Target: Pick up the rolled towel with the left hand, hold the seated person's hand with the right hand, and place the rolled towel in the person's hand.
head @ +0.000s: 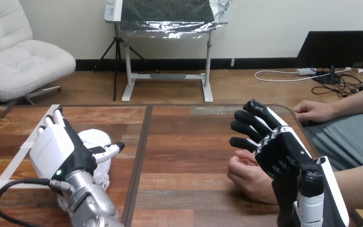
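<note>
From the head view, the left hand [59, 149] lies with its white back up and its fingers stretched forward, fairly straight. The thumb sticks out to the side. The towel [97, 138] is right under and just past that hand, with white cloth showing by the thumb and again down beside the wrist. The hand looks to be placed over the roll so the fingers can close on it. It reads as wide, not clamped, and the towel rests on the table [189, 142], not lifted.

The right hand [279, 151] is at the other side, with its black fingers spread and pointing forward and inward, and none of them bent round anything. The person's near hand [246, 176] sits just inside of it, below its fingers, loosely curled and close against the palm side. That position suits reaching in to take the hand, but no hold is visible. The person's far hand [314, 112] rests beyond the right hand's fingertips, at the table edge, well apart from it.

Most of the towel is covered by the left hand, so its full shape, and how far the fingers bear on it, cannot be told. The right hand's own bulk hides where it meets the person's near hand, so whether they touch is unclear. The forearm is cut off at the bottom edge.
</note>
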You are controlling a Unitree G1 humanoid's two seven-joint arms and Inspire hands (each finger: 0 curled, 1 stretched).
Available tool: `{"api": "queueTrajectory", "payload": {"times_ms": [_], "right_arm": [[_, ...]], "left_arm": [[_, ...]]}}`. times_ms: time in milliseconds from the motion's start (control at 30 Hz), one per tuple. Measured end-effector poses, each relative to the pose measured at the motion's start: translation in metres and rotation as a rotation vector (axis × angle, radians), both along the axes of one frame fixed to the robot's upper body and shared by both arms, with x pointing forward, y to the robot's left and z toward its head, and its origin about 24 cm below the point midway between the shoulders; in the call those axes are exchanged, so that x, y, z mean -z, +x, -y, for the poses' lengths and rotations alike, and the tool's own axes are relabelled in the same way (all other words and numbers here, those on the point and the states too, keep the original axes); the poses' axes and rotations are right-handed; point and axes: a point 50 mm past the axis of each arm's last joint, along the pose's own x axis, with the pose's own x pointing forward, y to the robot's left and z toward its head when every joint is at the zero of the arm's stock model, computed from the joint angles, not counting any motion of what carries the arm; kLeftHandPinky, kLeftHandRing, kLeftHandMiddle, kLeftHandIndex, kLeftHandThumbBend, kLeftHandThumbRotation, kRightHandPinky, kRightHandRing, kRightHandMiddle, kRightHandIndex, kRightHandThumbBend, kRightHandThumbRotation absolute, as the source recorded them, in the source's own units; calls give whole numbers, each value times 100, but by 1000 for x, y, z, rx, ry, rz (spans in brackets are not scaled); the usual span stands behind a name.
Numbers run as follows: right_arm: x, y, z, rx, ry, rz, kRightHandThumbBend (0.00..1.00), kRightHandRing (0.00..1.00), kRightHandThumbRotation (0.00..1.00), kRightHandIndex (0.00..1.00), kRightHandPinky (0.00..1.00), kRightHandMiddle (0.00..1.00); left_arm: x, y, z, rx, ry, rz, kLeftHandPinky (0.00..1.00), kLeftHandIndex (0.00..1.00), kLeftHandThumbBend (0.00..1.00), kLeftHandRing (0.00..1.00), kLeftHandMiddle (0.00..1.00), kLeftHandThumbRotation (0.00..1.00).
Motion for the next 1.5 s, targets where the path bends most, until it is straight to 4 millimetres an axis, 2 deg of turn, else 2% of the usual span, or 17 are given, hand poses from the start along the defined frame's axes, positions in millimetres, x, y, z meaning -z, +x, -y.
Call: {"api": "queueTrajectory", "payload": {"times_ms": [433,1500], "right_arm": [[-1,-1,0,0,1,14,76,84,100,86,76,85],[-2,-1,0,4,-2,23,79,83,100,85,77,84]], "left_arm": [[5,5,-1,-2,37,-85,100,100,96,100,100,40],[13,17,3,-21,71,-186,100,100,95,100,100,38]]}}
